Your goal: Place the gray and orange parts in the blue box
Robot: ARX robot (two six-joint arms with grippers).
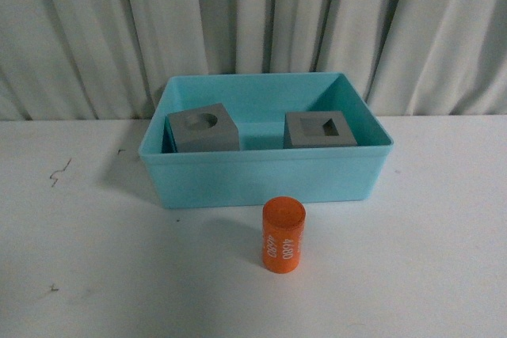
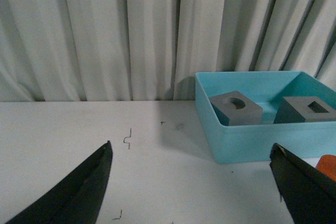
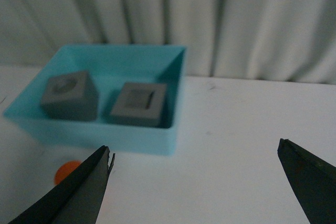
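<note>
You have two of three parts home. The matte gray cube with a round recess [image 1: 204,128] and the matte gray cube with a rectangular recess [image 1: 320,129] both sit inside the light-blue rimmed plastic box [image 1: 265,153], apart from each other. What's left is the smooth orange cylinder [image 1: 283,237] printed "4680", standing upright on the white tabletop [image 1: 95,259] just in front of the box's near wall. Your left gripper [image 2: 190,145] and right gripper [image 3: 194,145] both show dark tapered jaws spread wide, holding nothing.
</note>
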